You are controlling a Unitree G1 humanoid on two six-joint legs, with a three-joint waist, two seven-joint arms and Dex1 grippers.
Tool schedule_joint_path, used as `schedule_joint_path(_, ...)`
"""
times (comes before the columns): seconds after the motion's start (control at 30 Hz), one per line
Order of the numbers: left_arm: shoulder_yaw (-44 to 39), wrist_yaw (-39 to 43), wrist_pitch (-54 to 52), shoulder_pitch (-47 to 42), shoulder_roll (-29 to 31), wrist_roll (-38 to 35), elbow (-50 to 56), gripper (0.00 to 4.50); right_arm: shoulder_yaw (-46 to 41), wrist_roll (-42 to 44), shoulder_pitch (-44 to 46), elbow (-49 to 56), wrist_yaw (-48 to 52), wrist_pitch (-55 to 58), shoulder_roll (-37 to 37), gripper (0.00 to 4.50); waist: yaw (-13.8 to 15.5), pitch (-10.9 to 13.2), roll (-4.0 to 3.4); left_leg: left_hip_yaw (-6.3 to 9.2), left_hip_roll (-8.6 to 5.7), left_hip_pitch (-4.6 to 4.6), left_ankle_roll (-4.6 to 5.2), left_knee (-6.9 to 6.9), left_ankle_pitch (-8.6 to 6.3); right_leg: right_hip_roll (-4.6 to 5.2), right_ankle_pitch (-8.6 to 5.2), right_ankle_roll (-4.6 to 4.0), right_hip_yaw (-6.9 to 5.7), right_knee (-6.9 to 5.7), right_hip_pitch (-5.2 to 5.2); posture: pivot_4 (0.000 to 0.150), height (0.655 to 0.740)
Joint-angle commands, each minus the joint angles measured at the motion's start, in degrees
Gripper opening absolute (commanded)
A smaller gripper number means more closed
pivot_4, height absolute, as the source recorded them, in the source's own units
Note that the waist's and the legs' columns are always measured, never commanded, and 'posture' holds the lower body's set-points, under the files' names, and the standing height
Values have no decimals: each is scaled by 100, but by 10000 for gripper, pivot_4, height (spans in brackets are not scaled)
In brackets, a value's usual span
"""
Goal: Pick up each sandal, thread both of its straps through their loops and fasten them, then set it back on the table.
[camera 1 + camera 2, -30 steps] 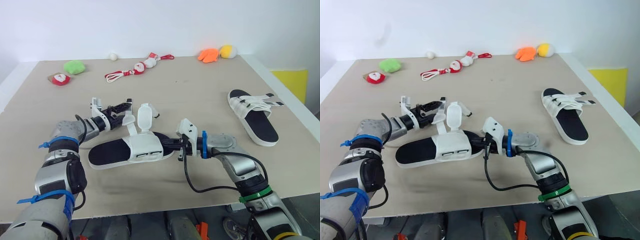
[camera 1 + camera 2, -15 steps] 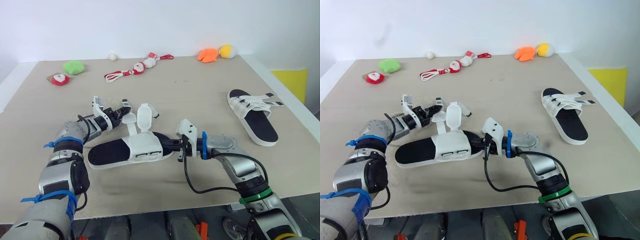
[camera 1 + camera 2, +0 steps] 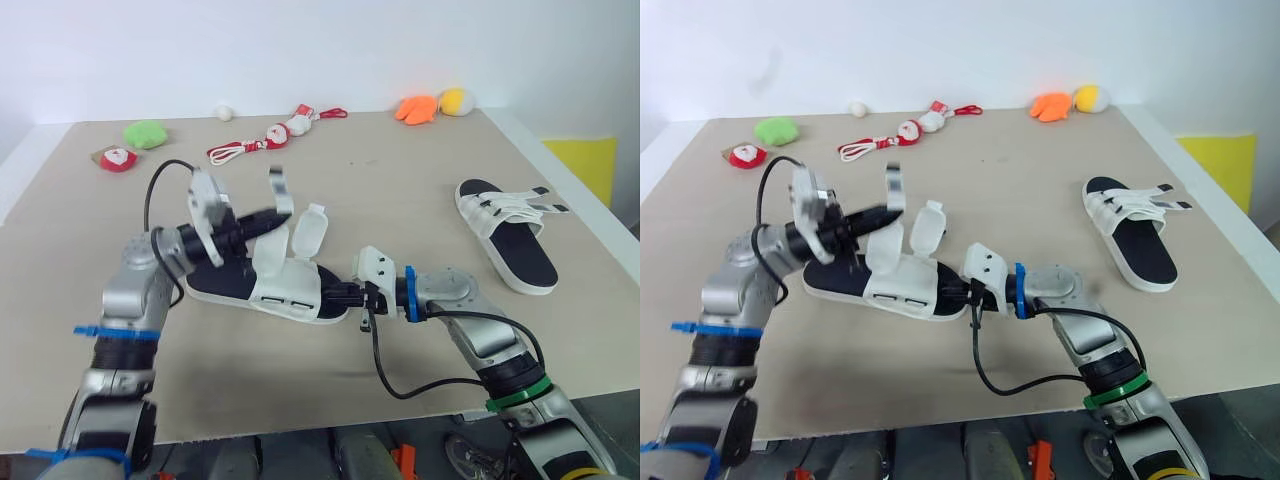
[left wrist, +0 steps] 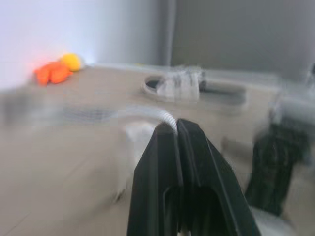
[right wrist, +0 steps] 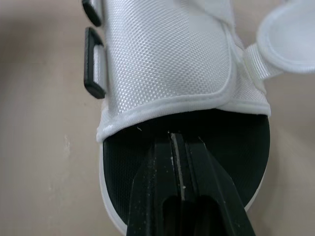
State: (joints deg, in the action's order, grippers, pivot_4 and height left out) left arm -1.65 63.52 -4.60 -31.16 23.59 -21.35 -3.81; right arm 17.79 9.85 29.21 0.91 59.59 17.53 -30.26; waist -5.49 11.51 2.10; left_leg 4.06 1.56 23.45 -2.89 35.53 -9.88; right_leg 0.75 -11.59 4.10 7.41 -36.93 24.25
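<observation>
Left hand (image 3: pixel 268 220) pinches a white strap (image 3: pixel 279 188) of the sandal (image 3: pixel 285 295) near the middle of the counter (image 3: pixel 400 180); the right hand (image 3: pixel 335 293) pinches the sandal's end. Pull too hard and the strap may slip out, or the sandal may twist free.

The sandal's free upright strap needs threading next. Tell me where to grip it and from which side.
Probably pinch the free strap by its rounded tip, coming from above: it stands upright off the near sandal, with its tip clear and its flat faces exposed for the fingers.
</observation>
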Motion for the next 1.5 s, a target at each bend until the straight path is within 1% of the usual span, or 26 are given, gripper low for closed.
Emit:
schedule_joint_path(0.03, 297, 239, 2576, 73, 182, 942, -151, 662, 237, -256, -128, -128, 102, -13, -95, 0, 26, -9, 14, 0, 0, -1, 0, 1, 0, 0, 0, 0, 0, 0, -1, 1500, 7400)
schedule_joint_path(0.13, 391, 317, 4527, -61, 286, 1301, -936, 662, 253, -330, -107, -161, 92, -48, -77, 0, 62, -12, 15, -7, 0, -11, 0, 3, 0, 2, 1, -2, 4, 0, -7, 1500, 7400)
schedule_joint_path(0.23, 393, 196, 6201, -342, 389, 1476, -1817, 662, 271, -397, -96, -177, 69, -69, -65, 0, 64, -13, 17, -9, 0, -11, 0, 3, 0, 2, 1, -2, 5, 0, -6, 1500, 7400)
schedule_joint_path(0.3, 408, 61, 7060, -520, 466, 1624, -2272, 662, 274, -424, -83, -190, 62, -78, -59, 0, 63, -15, 19, -10, 0, -10, 1, 2, 0, 3, 1, -2, 6, 0, -5, 1500, 7400)
schedule_joint_path(0.43, 607, -261, 8834, -833, 799, 1961, -3288, 662, 268, -428, -75, -176, 74, -62, -58, 0, 60, -16, 20, -9, 1, -11, 1, 0, 0, 2, 1, -2, 5, 0, -4, 1500, 7400)
schedule_joint_path(0.5, 719, -476, 9101, -934, 889, 2059, -3606, 662, 272, -434, -76, -185, 74, -74, -60, 0, 60, -17, 21, -10, 2, -11, 1, 0, 0, 2, 1, -2, 5, 0, -4, 1500, 7400)
schedule_joint_path(0.57, 918, -727, 9534, -929, 1052, 2177, -3593, 662, 273, -437, -59, -201, 75, -72, -53, 0, 60, -17, 22, -9, 2, -10, 1, 0, 0, 2, 2, 0, 5, 0, -4, 1500, 7400)
schedule_joint_path(0.63, 1057, -980, 9710, -870, 1171, 2271, -3718, 662, 278, -439, -38, -224, 78, -78, -40, 0, 60, -18, 23, -9, 3, -10, 1, 0, 0, 2, 2, 1, 5, 0, -4, 1500, 7400)
schedule_joint_path(0.77, 1125, -1456, 9545, -835, 1268, 2398, -3877, 662, 281, -446, -18, -259, 63, -108, -15, 0, 61, -18, 23, -9, 4, -11, 1, 0, 0, 1, 4, 3, 3, -1, -4, 1500, 7400)
schedule_joint_path(0.83, 1250, -1680, 9309, -771, 1370, 2221, -3768, 662, 296, -471, -28, -263, 46, -174, 2, 0, 59, -19, 25, -10, 5, -11, 1, 0, 0, 1, 4, 4, 4, -1, -4, 1500, 7400)
schedule_joint_path(0.87, 1347, -1735, 9158, -704, 1462, 2152, -3666, 3190, 301, -483, -33, -267, 39, -202, 7, 0, 50, -19, 25, -10, 5, -11, 1, 0, 0, 1, 5, 5, 4, -2, -4, 1500, 7400)
schedule_joint_path(0.97, 1558, -1881, 8865, -452, 1760, 1989, -3339, 12624, 286, -460, -3, -295, 15, -171, 54, 0, 39, -19, 25, -10, 11, -14, 1, -3, 0, -3, 5, 5, 3, -2, -3, 1500, 7400)
schedule_joint_path(1.1, 1667, -2001, 8327, -73, 2044, 1690, -2855, 33183, 234, -370, 41, -271, 21, -52, 122, 0, 40, -20, 26, -10, 16, -16, 1, -4, 0, -5, 4, 3, 1, -5, -2, 1500, 7400)
schedule_joint_path(1.13, 1670, -2009, 8216, 26, 2105, 1636, -2732, 39103, 219, -337, 41, -230, 61, -29, 119, 0, 40, -20, 26, -10, 16, -16, 1, -4, 0, -5, 4, 3, 1, -5, -3, 1500, 7400)
schedule_joint_path(1.17, 1646, -2025, 7953, 167, 2154, 1452, -2561, 43962, 171, -275, 47, -176, 65, 58, 138, 0, 38, -21, 26, -11, 17, -17, 1, -3, 0, -5, 4, 3, 1, -5, -3, 1500, 7400)
schedule_joint_path(1.27, 1570, -2003, 7267, 544, 2296, 1012, -2064, 44595, 43, -90, 54, -20, 77, 290, 204, 0, 32, -21, 25, -14, 19, -22, 1, -4, 0, -5, 4, 3, 1, -7, -3, 1500, 7400)
schedule_joint_path(1.4, 1541, -1593, 5925, 1232, 2645, 386, -1248, 44595, -65, 174, 48, 141, 51, 765, 279, 0, 6, -20, 25, -18, 25, -18, 1, -16, -1, -6, -3, -9, -1, -9, 11, 1500, 7400)
schedule_joint_path(1.5, 1237, -1492, 4715, 1543, 2736, -330, -637, 44595, -12, 89, 34, 106, -1, 807, 241, 0, 5, -20, 24, -17, 25, -15, 2, -22, -3, -7, -11, -24, -4, -10, 14, 1500, 7400)
